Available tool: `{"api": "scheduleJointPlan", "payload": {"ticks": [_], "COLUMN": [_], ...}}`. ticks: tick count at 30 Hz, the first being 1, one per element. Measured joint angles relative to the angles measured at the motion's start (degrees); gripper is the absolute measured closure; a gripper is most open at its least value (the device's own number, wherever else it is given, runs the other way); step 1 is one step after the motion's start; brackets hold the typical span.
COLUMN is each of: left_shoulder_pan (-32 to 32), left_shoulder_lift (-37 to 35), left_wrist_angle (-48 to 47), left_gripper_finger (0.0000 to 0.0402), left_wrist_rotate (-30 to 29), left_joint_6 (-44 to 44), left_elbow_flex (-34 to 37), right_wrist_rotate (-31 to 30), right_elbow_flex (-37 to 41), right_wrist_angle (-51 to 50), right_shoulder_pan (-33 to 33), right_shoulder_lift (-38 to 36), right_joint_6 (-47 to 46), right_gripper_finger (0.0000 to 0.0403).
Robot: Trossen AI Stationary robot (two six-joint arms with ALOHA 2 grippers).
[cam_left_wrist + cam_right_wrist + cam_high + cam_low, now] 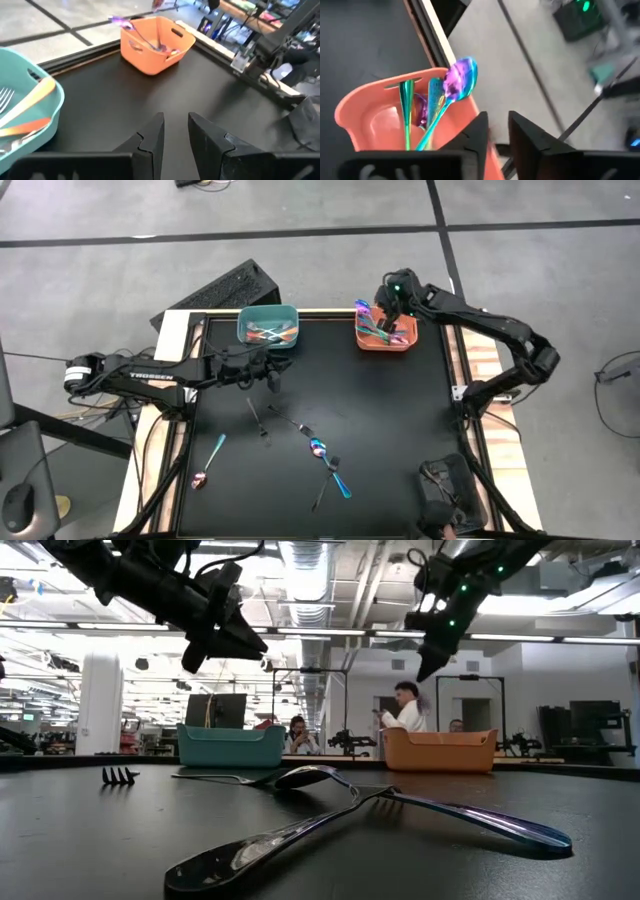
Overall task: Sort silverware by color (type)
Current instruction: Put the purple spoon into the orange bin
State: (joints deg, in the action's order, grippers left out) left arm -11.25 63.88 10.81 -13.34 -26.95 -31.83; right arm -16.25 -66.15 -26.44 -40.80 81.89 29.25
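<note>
- High view: the left gripper (271,383) is hanging above the black table (400,430), just in front of the teal bin (268,326) at the far edge; its fingers are nearly together and holding nothing. The right gripper (388,314) is hovering over the orange bin (386,332), also at the far edge. Orange-handled pieces (268,335) are lying in the teal bin, and teal-handled spoons (372,323) are leaning in the orange one. Loose silverware is lying mid-table: a dark fork (257,418), a crossed spoon and fork, and a spoon (208,462) toward the near left corner.
- Low view: both grippers are hanging above their bins; a spoon (250,852) and a fork (460,816) are crossing nearest the lens.
- Left wrist view: the left gripper's fingers (150,140) are showing only a narrow gap, with nothing between them.
- Right wrist view: the right gripper's fingers (477,132) are slightly apart and empty, just beside an iridescent spoon bowl (461,77) sticking out of the orange bin.
</note>
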Motion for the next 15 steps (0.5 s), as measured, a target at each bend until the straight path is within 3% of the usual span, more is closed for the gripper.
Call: {"api": "scheduleJointPlan", "payload": {"ticks": [8,15], "left_shoulder_pan": [0.0,0.0], "left_shoulder_lift": [0.0,0.0], "left_wrist_angle": [-0.42,-2.62], "left_gripper_finger": [0.0326,0.0326], "left_wrist_rotate": [-0.04,-0.09], "left_joint_6": [-1.82,-1.82], "left_elbow_flex": [0.0,0.0], "right_wrist_rotate": [2.74,11.48], "right_elbow_flex": [0.0,0.0], "right_wrist_angle": [-3.93,-3.5], "right_shoulder_pan": [0.79,7.06], "right_shoulder_lift": [0.61,-3.03], "right_joint_6": [-17.87,-33.02], "right_gripper_finger": [0.024,0.0236]}}
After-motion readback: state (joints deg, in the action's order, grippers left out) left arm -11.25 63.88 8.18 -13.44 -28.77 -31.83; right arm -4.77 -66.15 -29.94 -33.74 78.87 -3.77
